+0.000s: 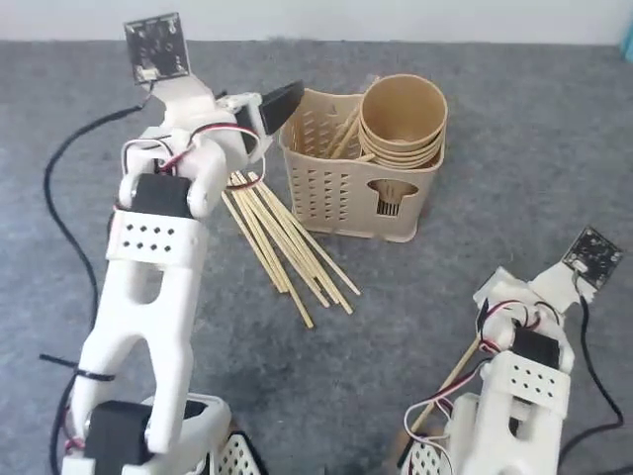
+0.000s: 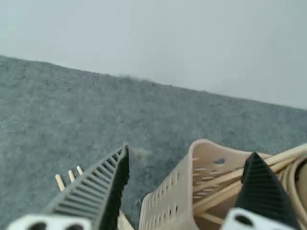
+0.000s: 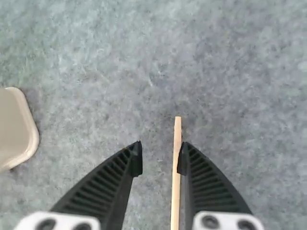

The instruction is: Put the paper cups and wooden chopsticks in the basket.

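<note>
The right gripper (image 3: pixel 159 158) is hovering spread open over the worktop (image 3: pixel 230 57), a lone chopstick (image 3: pixel 177 139) lying lengthwise between its jaws, while the left gripper (image 2: pixel 188 152), also spread, is hanging at the rim of the basket (image 1: pixel 341 188).

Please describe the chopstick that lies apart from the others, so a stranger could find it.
From the beige basket, go to the right arm's open claw. One wooden chopstick runs through the claw's gap; unlike the pile beside the basket, it is alone.
</note>
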`<state>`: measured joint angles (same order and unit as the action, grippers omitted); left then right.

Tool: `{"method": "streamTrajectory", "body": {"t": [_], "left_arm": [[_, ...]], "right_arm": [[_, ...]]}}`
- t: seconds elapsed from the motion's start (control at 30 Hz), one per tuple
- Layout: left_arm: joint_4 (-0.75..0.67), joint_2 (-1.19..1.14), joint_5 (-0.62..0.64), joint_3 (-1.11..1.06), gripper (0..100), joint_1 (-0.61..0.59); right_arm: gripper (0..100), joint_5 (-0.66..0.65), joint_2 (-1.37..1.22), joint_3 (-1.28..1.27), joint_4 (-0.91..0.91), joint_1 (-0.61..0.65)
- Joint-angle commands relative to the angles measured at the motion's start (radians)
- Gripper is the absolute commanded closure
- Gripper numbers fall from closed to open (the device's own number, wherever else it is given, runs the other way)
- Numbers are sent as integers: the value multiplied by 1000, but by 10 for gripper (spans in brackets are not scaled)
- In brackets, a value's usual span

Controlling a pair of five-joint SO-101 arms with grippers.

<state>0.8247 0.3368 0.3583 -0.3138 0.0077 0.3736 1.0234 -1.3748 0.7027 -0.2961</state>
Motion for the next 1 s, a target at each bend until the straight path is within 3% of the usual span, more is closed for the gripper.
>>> {"method": "streamTrajectory", "body": {"t": [0.0, 0.2, 0.37, 0.63, 0.97], "left_arm": [[72, 11, 3, 61, 644, -34], [218, 11, 112, 54, 644, -109], [278, 9, 117, -21, 644, -135], [124, 11, 64, -275, 644, -137], [-6, 11, 37, -435, 644, -137]], "right_arm": [[868, 8, 28, 3, -33, 7], [868, 12, 28, 6, -45, 48], [868, 49, -74, 51, -102, 73], [868, 84, -447, 252, -93, -2], [868, 80, -501, 301, 15, -48]]}}
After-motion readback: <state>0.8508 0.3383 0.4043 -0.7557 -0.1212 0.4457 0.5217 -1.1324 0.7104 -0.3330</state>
